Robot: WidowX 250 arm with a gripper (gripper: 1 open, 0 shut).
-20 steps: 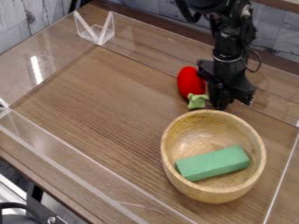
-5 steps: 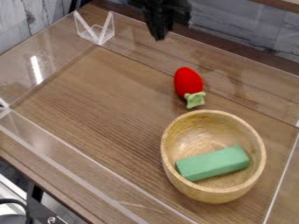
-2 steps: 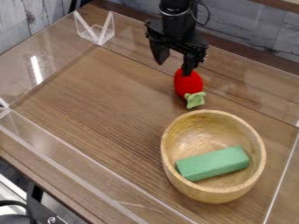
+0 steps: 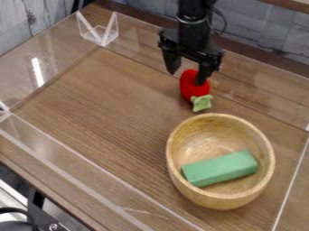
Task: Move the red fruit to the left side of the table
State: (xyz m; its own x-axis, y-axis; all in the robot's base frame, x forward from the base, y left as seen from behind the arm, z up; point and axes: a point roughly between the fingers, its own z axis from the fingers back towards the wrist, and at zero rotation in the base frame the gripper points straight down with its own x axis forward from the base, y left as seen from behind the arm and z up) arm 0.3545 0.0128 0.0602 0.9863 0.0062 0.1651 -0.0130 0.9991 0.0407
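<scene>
The red fruit [image 4: 193, 87] lies on the table [image 4: 108, 99] right of centre, its pale green cap [image 4: 203, 104] pointing toward the wooden bowl. My gripper [image 4: 192, 71] hangs straight above it, open, with one dark finger on each side of the fruit's upper end. The fingers [image 4: 173, 63] reach down to about the fruit's top; I cannot tell whether they touch it. Nothing is held.
A wooden bowl [image 4: 200, 135] with a green rectangular block [image 4: 221, 169] in it stands at the front right, just below the fruit. Low clear acrylic walls [image 4: 36, 72] border the table, with a clear corner piece [image 4: 97, 29] at the back left.
The gripper came down from the back, moved right and lowered over the red fruit, and its jaws went from shut to open. The fruit has not moved.
</scene>
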